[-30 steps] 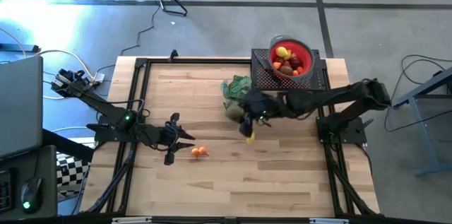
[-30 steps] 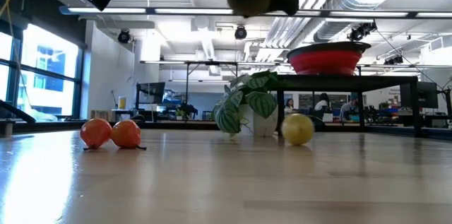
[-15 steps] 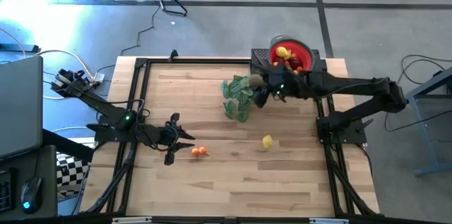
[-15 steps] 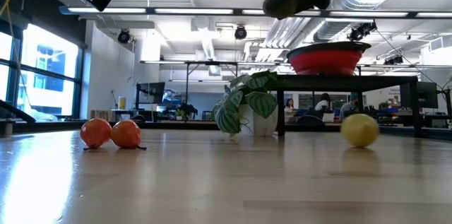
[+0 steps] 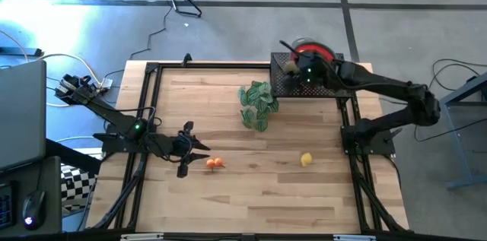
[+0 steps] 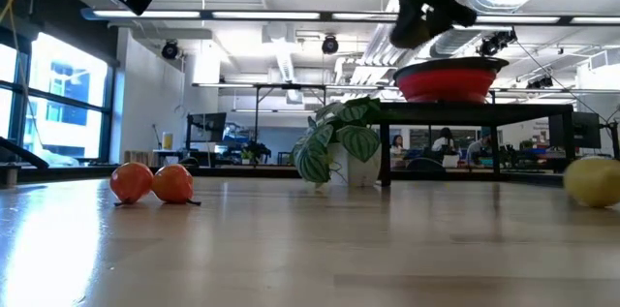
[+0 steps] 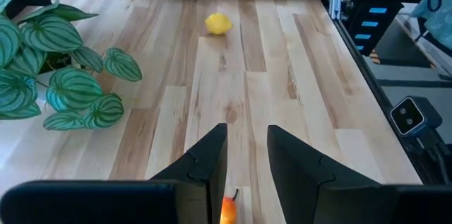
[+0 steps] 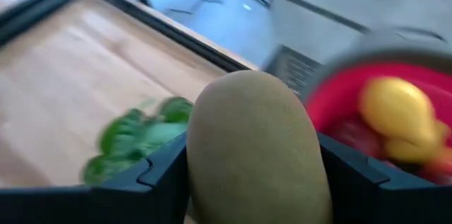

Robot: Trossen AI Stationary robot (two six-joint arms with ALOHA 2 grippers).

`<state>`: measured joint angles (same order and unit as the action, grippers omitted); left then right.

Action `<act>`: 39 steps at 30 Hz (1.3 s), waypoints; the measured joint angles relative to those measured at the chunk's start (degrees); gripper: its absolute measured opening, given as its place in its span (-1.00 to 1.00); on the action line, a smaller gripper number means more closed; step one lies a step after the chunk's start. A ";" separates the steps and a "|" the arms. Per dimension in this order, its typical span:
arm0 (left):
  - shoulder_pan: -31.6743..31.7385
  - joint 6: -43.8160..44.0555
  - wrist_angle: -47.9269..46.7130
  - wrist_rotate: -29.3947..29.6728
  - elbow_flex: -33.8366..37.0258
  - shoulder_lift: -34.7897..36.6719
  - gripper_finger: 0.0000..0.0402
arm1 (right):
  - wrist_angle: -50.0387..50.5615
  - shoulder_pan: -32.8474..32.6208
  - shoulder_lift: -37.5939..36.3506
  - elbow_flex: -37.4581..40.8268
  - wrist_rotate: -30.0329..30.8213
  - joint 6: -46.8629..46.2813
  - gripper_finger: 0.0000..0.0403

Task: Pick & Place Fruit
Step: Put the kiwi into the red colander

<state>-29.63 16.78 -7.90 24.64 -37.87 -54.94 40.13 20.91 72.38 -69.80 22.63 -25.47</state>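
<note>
Kiwi carried to the red bowl

The brown-green kiwi [image 8: 256, 150] is clamped in the right gripper [image 5: 298, 65] at the bowl [image 8: 332, 90]; release should wait until centred. Left gripper [image 7: 246, 155], parted, holds nothing; 1 lemon [image 5: 306, 160] lies near right.

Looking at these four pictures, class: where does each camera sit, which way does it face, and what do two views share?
High view: overhead, straight down; both arms, left gripper.
Low view: tabletop level, facing the room; right gripper above the red bowl.
Left wrist view: along the table past its fingers.
Right wrist view: toward the bowl, clamping a brown fruit.
Shared: the lemon, plant and orange fruits.
</note>
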 joint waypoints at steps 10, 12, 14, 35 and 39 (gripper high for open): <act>0.00 0.00 -0.85 0.04 0.00 0.00 -0.51 | 7.17 7.27 0.00 0.00 2.87 -2.85 0.15; 0.00 0.00 -0.92 0.04 0.00 0.00 -0.51 | 7.18 8.25 0.00 0.00 2.89 -3.19 0.15; 0.00 0.00 -0.92 0.07 0.00 0.00 -0.51 | 7.50 9.35 0.00 0.00 3.08 -3.74 0.15; 0.00 0.00 -1.07 0.08 0.00 0.00 -0.51 | 17.93 15.89 0.04 0.00 2.32 -10.32 0.15; 0.00 0.00 -1.07 0.09 0.00 0.00 -0.51 | 17.94 15.89 0.04 0.00 2.32 -10.28 0.25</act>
<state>-29.63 16.78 -8.97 24.73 -37.87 -54.94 58.08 36.80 72.42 -69.80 24.95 -35.75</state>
